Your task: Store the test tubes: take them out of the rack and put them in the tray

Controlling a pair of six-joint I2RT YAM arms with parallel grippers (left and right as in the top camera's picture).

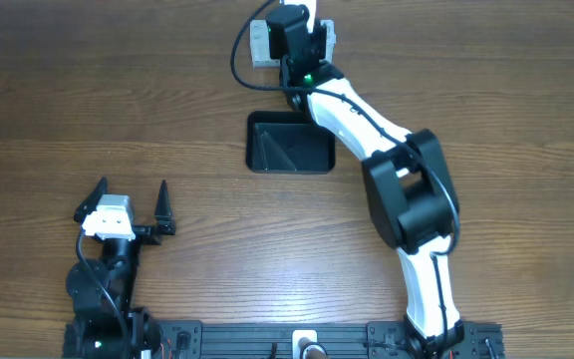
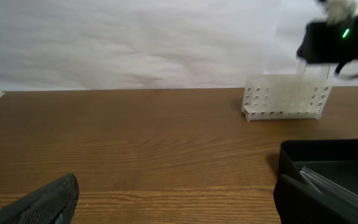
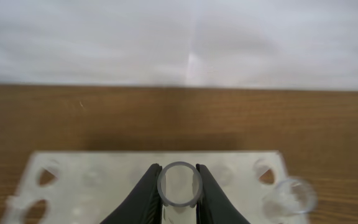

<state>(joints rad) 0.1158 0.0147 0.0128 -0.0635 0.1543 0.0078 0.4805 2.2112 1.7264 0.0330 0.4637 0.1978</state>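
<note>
Right fingers (image 3: 143, 194) clamped on test tube (image 3: 179, 185) at rack (image 3: 92, 180); left fingers (image 1: 163, 204) spread open, apart from tray (image 1: 289, 147)

**Rack at twelve o'clock, tray below it, one tube clamped**

The rack (image 1: 260, 45) was a pale, translucent block with rows of round holes. It stood upright at the table's twelve o'clock edge in the top view. One clear, open-mouthed test tube (image 3: 179, 185) stood upright in a hole near the middle of the rack, pressed on both sides by the fingers of the right gripper (image 3: 178, 175). A second tube (image 3: 289, 196), also clear, sat near one end of the rack. The tray (image 1: 257, 150) was black, shallow and rectangular. It lay flat just toward six o'clock from the rack, apart from it. Clear glass tubing (image 2: 331, 185) lay slanted on the tray's floor, though the number of tubes could not be told.
</note>
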